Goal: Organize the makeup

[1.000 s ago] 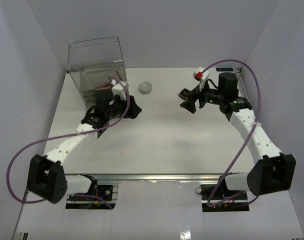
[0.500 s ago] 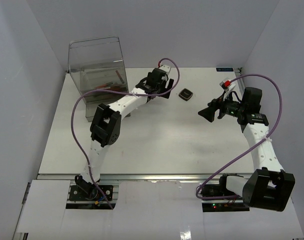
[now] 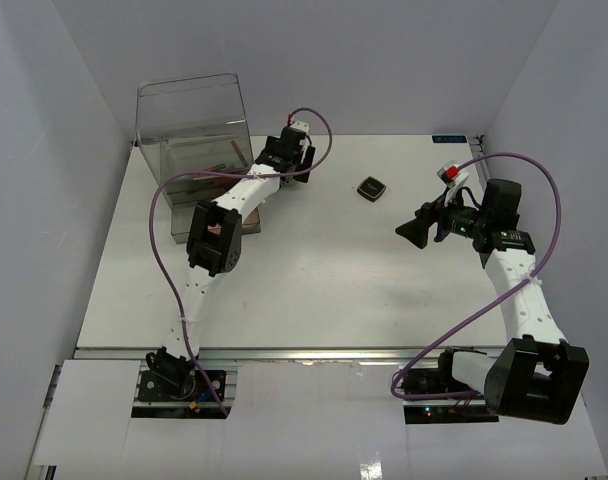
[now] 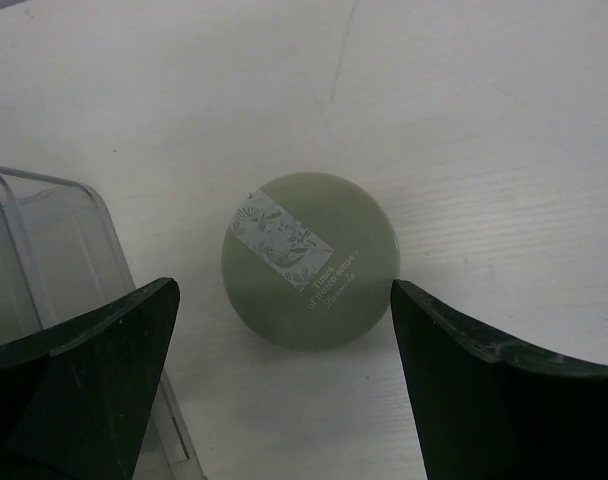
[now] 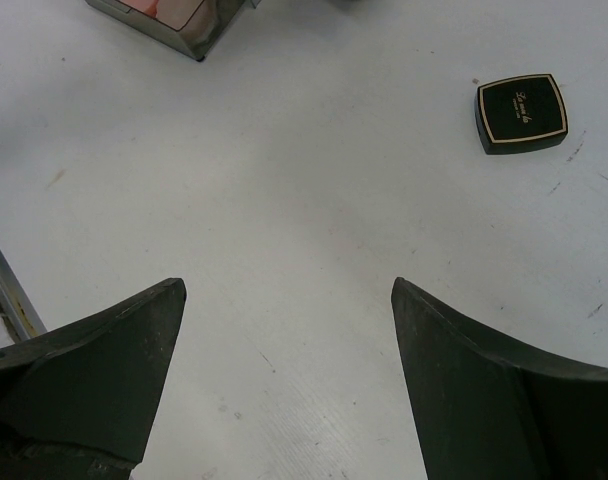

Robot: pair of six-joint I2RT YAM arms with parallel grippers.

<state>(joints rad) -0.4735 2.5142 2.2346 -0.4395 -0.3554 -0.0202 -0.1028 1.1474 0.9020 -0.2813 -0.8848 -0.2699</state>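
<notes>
Far left, back of the white table (image 3: pixel 314 290): one clear drawer box (image 3: pixel 189 125), upright. Slim red sticks (image 3: pixel 230 152) show inside it, count not readable. The right wrist view catches the box's corner with something pink behind the wall. Just right of the box is the left gripper (image 4: pixel 284 285), fingers spread wide, gripping nothing. One grey-green round jar (image 4: pixel 309 260) sits on the table between the fingertips, roughly centred, with a visible gap on the left side only and no contact. It has a printed label on the lid. The box's clear wall runs just beside one finger (image 4: pixel 84 380). In the top view the jar is hidden under the wrist. Further right is one black square compact (image 3: pixel 372 188) with gold trim, lid shut, flat on the table, well apart from both grippers. Far right is the right gripper (image 5: pixel 288 285), fingers wide, only bare table between them. The compact lies ahead of it and off to one side.
</notes>
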